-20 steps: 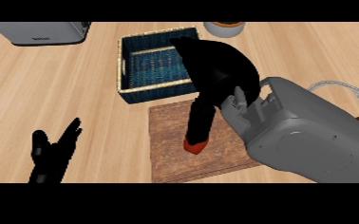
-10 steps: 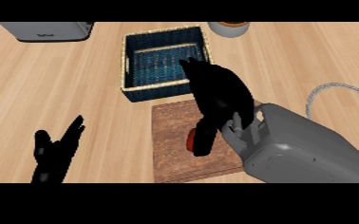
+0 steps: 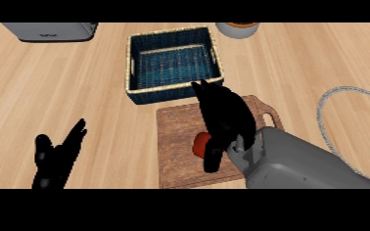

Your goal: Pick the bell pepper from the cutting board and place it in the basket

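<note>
A pale wooden counter is seen from steeply above. A grey right forearm comes in from the lower right corner. A square basket, with a straw-coloured rim and a dark blue weave inside, is set at the upper middle. Just below it lies a brown wooden cutting board, whose far edge is near the basket's front wall.

The black right hand is spread over the middle of the board. Beneath its left side a small patch of the red bell pepper shows, on the board and mostly hidden by the hand. Whether the hand is closed on the pepper or only laid over it cannot be told from this angle. The left hand is rested open at the lower left, well apart from the board.

The grasp appears to be the step in hand, and nothing has yet been lifted. Next, a secure hold would have to be confirmed. The pepper would then have to be raised clear of the basket's near wall, carried a short way forward and released inside.
</note>
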Controlling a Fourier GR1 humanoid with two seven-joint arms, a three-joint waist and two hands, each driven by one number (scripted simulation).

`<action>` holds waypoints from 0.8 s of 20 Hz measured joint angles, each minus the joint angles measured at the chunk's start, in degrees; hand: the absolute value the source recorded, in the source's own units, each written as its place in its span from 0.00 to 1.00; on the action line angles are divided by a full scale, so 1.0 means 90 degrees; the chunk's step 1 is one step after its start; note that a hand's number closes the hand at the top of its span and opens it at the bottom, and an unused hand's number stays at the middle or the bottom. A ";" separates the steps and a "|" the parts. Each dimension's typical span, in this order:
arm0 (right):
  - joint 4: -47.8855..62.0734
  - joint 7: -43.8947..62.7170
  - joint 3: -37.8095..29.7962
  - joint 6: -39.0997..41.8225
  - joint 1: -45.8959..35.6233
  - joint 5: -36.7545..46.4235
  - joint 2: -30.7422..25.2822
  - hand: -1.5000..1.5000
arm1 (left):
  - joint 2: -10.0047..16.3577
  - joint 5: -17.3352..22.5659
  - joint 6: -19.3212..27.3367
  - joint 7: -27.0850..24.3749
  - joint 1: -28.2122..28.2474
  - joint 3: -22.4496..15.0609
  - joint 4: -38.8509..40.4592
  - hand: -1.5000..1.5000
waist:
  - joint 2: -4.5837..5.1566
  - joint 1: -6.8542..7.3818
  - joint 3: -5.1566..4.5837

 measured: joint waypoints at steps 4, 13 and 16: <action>0.0072 -0.0046 0.0085 -0.0092 0.0311 0.0351 0.0191 0.00 | -0.0107 -0.0067 0.0060 0.0112 -0.0073 -0.0032 -0.0005 0.50 | 0.0005 0.0011 0.0002; 0.0374 -0.0291 0.0008 -0.0177 0.0853 0.1144 0.0439 0.00 | -0.0160 -0.0239 0.0001 0.0105 -0.0080 -0.0016 0.0002 0.50 | 0.0011 0.0043 0.0007; 0.0542 -0.0411 -0.0052 -0.0224 0.1055 0.1406 0.0565 0.00 | -0.0191 -0.0218 -0.0080 0.0074 -0.0098 0.0034 0.0043 0.50 | 0.0013 0.0049 0.0012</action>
